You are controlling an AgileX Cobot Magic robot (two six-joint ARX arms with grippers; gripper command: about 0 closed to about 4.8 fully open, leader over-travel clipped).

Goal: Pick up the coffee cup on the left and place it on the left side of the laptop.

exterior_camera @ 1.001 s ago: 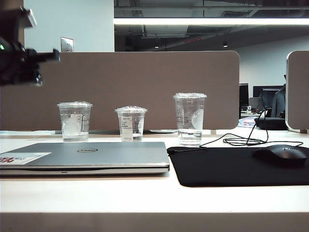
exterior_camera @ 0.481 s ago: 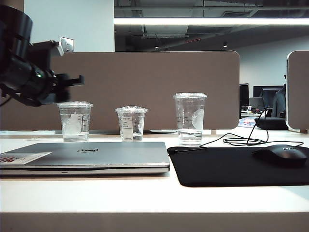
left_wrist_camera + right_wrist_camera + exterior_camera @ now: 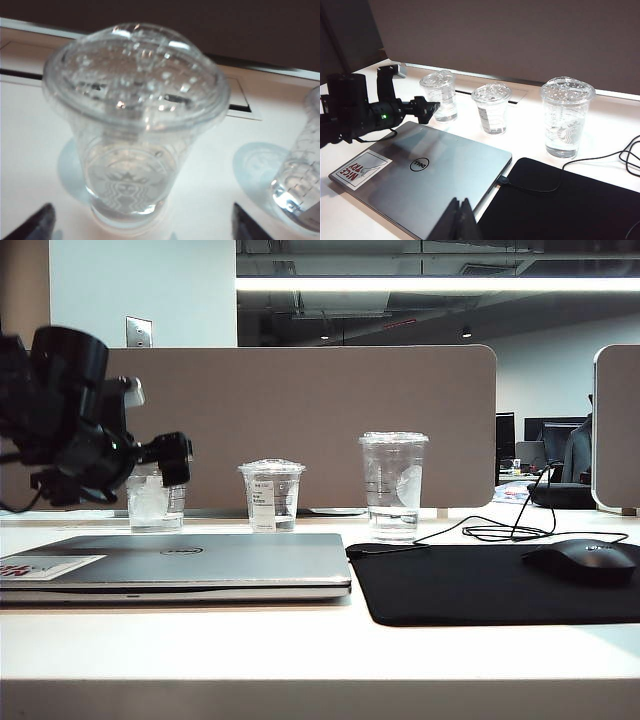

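Where the exterior view shows the left gripper at centre left of the frame, we find it level with the top of the coffee cup and just in front of it. In its wrist view the two dark fingertips stand wide apart at the lower corners, the cup between them and untouched. The cup stands upright on the table, behind the closed laptop. The right gripper appears at the lower edge of its wrist view, fingers pressed together, above the laptop's near edge. Two other cups stand to the right.
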